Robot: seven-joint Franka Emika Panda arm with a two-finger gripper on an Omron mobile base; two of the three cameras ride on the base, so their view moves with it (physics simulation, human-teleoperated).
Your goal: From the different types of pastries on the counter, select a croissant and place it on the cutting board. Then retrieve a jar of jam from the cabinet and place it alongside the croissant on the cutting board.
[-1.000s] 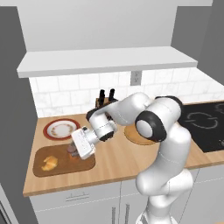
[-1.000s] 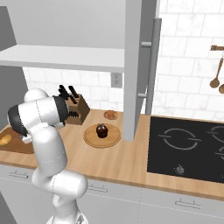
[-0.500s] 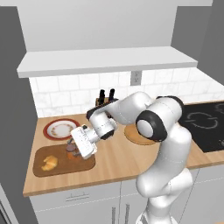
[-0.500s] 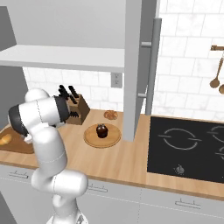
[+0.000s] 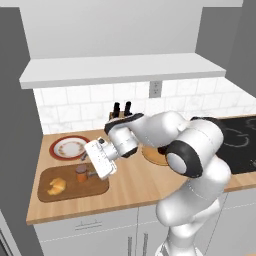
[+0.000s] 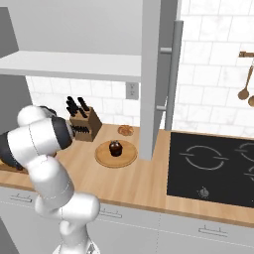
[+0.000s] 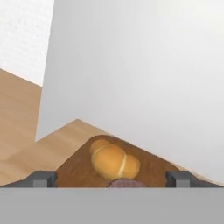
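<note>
Here the gripper (image 5: 89, 172) stands spread wide, its two fingertips (image 7: 43, 178) apart on either side of the jam jar (image 5: 81, 173), which stands upright on the cutting board (image 5: 95, 187) at the left end of the worktop (image 5: 130, 190). Just beyond the jar on the same board lies the croissant (image 5: 57, 186), close to it but not touching. Farther back sit a red-rimmed plate (image 5: 69, 147) and a knife block (image 5: 120, 113) by the tiled wall, under the white shelf (image 5: 122, 69).
</note>
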